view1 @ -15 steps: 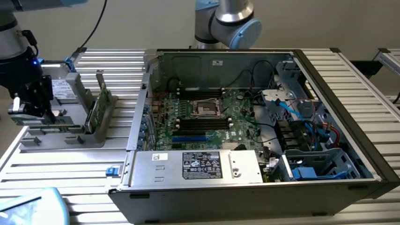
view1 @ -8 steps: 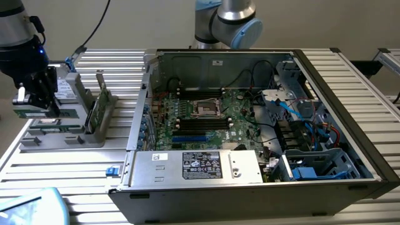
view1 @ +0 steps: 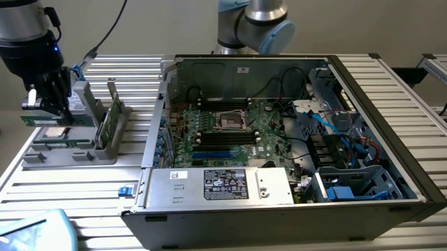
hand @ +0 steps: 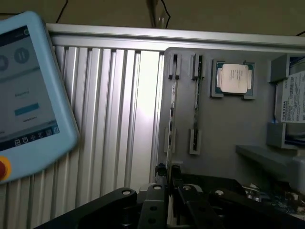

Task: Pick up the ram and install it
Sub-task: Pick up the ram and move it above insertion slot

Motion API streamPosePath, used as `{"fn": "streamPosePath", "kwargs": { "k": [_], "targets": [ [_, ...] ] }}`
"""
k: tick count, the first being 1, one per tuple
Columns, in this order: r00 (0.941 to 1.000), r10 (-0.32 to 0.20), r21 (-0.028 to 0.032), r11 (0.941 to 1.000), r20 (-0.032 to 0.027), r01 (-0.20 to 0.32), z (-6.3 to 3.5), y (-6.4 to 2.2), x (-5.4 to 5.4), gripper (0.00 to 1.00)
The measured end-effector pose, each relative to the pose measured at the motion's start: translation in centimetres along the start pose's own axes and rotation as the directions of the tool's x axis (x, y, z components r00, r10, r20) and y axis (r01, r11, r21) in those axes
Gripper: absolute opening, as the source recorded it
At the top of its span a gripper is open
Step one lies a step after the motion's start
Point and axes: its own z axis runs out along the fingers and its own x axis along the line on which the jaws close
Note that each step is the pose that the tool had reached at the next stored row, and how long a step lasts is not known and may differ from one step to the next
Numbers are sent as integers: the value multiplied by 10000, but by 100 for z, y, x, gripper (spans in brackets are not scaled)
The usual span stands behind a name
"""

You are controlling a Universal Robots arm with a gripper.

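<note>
1. At the exterior view's left, gripper (view1: 50, 112) hangs over the grey holder (view1: 63, 157), fingers pinched narrow on the ram (view1: 70, 121).
2. Ram is held flat side to camera, long edge level, just above the CPU (view1: 54, 133) that lies in the holder. Can't tell if the ram touches the holder.
3. Second green stick (view1: 104, 128) stands on edge in the holder, in front of the CPU.
4. Open PC case (view1: 279, 219) sits at the exterior view's right of the holder, both on the slatted table (view1: 70, 188).
5. Motherboard (view1: 269, 149) lies inside the case, black memory slots (view1: 227, 138) near its middle. PSU (view1: 220, 185) lies along the near wall.
6. Pendant (view1: 31, 230) is at the near corner of the table, apart from the holder.
7. Wrist view: gripper (hand: 167, 183) looks down on the holder (hand: 228, 138), fingers close together on the ram (hand: 169, 124), seen edge-on as a thin line.
8. Second stick (hand: 195, 102) sits edge-on in the neighbouring slot, just beside the ram.
9. CPU (hand: 233, 78) lies face up in its pocket, beyond the second stick.
10. Drive (hand: 293, 100) with a white label is at the holder's far end.
11. Pendant (hand: 28, 90) lies on the table slats (hand: 109, 119), well apart from the holder.
</note>
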Motion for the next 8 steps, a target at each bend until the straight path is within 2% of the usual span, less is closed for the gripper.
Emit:
{"fn": "streamPosePath", "kwargs": {
  "k": [4, 8],
  "targets": [
    [10000, -16, -62, 10000, 3, 16, -97, -130, 16, 14],
    [10000, -37, -99, 9999, 4, 37, -209, -260, 33, 14]
  ]
}}
